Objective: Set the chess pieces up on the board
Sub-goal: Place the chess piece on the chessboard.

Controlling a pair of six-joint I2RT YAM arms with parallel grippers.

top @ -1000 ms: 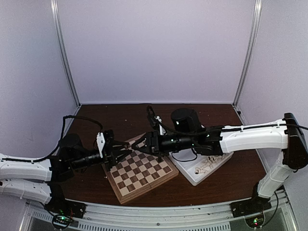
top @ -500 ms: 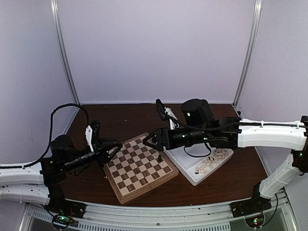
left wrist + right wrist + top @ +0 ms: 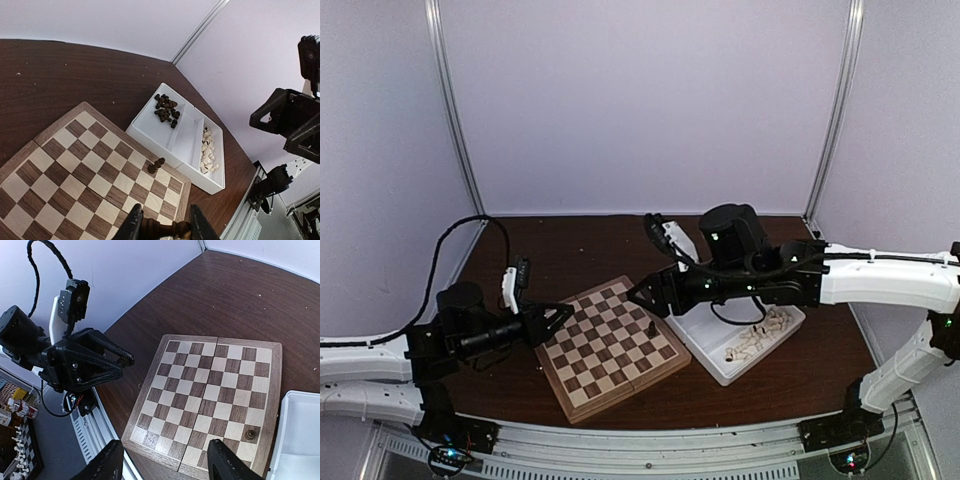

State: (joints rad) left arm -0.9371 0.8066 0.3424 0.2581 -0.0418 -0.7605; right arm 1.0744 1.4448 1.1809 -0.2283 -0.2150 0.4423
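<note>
A dark chess piece point(image 3: 159, 230) lies crosswise in the left gripper point(image 3: 165, 227), pinched between its two fingers with the jaws drawn in on it. Ahead of and below this gripper lies the board point(image 3: 75, 175), flat on the brown worktop point(image 3: 75, 75). From above, the gripper hangs at the board's left edge.

A second dark piece point(image 3: 250, 433) stands upright on a square at the board's edge beside the white tray point(image 3: 187, 132), under the right gripper's right-hand finger. The right gripper point(image 3: 165, 452) hovers over that side of the board, jaws spread with nothing between them.

Beyond the board from the left gripper, the tray holds a heap of loose dark pieces point(image 3: 166, 107) in one end compartment and cream pieces point(image 3: 206, 150) in the one at the other end.
</note>
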